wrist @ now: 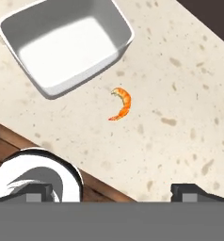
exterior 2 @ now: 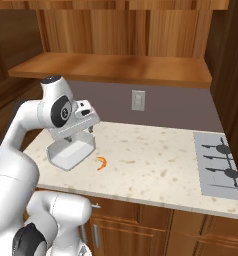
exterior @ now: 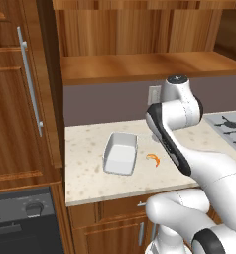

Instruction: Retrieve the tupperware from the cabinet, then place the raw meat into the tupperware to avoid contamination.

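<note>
The white tupperware point(exterior: 121, 153) point(exterior 2: 70, 154) point(wrist: 67, 42) stands empty on the speckled counter point(exterior: 90, 173), out of the cabinet. The cabinet's open wood shelf point(exterior: 149, 67) point(exterior 2: 116, 67) runs above, and its door with a long silver handle point(exterior: 30, 79) is at the left. The raw meat point(exterior: 153, 159) point(exterior 2: 101, 163) point(wrist: 121, 103), a small orange crescent, lies on the counter just right of the tray. My gripper point(exterior 2: 80, 134) point(wrist: 113, 192) hangs open and empty above the counter just right of the tray, looking down at the meat.
A stove top point(exterior: 231, 126) point(exterior 2: 221, 165) takes up the counter's right end. A wall outlet point(exterior: 153, 94) point(exterior 2: 138, 100) sits on the backsplash. Drawer fronts point(exterior: 120, 208) run under the counter, and a dark appliance point(exterior: 21, 218) is at the lower left.
</note>
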